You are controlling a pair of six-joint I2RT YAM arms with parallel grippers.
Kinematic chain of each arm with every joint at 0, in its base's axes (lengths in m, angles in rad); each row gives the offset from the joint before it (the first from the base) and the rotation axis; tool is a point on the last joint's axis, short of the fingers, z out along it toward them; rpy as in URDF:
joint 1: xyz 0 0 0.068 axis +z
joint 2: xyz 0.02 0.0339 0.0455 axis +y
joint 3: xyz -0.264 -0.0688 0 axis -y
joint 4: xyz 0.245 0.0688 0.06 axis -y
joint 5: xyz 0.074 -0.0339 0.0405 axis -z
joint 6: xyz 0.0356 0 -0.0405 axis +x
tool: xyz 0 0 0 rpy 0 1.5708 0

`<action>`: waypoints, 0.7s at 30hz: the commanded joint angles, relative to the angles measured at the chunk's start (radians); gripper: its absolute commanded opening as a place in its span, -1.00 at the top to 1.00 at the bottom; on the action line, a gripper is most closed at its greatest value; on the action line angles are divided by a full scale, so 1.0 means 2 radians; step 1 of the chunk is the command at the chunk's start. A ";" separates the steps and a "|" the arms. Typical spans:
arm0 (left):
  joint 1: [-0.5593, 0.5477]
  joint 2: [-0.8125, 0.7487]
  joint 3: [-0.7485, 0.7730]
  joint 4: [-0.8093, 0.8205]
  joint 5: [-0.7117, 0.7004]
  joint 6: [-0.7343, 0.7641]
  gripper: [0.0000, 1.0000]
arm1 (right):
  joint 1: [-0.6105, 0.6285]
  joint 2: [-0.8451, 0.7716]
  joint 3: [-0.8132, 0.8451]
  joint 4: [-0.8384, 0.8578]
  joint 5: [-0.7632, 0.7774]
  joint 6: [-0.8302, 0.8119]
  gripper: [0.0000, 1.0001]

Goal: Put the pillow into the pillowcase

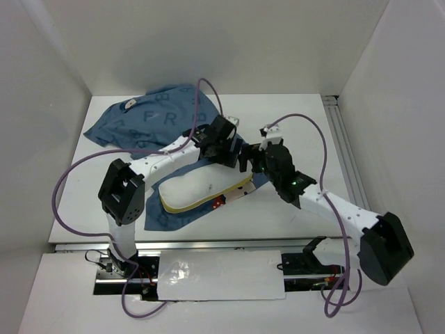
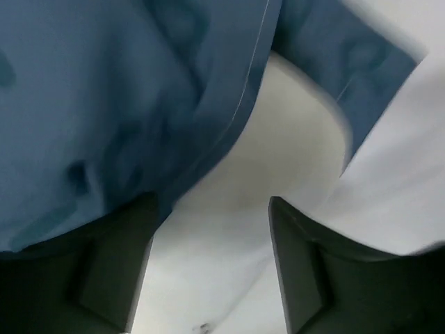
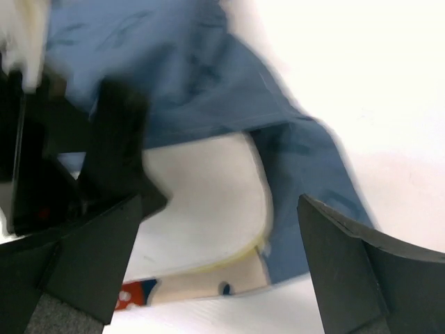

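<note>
- Pillow (image 1: 198, 189) lies at mid-desk, a little toward the near edge, running at a slant. Its cream top and yellow band (image 3: 233, 261) are bare at the near-left end.
- Pillowcase (image 1: 149, 122): the bulk is heaped toward the far-left corner of the desk (image 1: 306, 209). A lower layer shows under the pillow on both its near-left and right sides. Blue cloth overlaps the pillow's far end. I judge it only partly sheathed, with most of the job left.
- Left claw (image 2: 212, 205): released, jaws apart over bare pillow and nothing pinched. The case hem sits right at its left finger; whether they touch is lost in blur.
- Right claw (image 3: 220, 203): released and spread wide above the pillow's corner, gripping nothing. The left claw is just beside it, over the same end of the pillow.
- Risk: neither claw holds the case mouth, so the loose upper layer may slump, fold under or slip off the pillow's end. The opening would then have to be found again.
- Risk: a pinch at the hem could catch cushion along with cloth. A pull would then drag the pillow out rather than draw the cover over it.
- Risk: the claws crowd one spot, so a closing or a sideways reach by either could knock the other.
- Risk: with the case mostly bunched at the far-left corner, a one-sided tug may slide the whole bundle across the desk and not sheathe the pillow.
</note>
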 commanded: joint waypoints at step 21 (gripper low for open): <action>0.158 -0.572 -0.535 -0.089 -0.047 -0.338 -0.97 | 0.196 0.107 0.157 -0.108 -0.092 -0.101 -1.00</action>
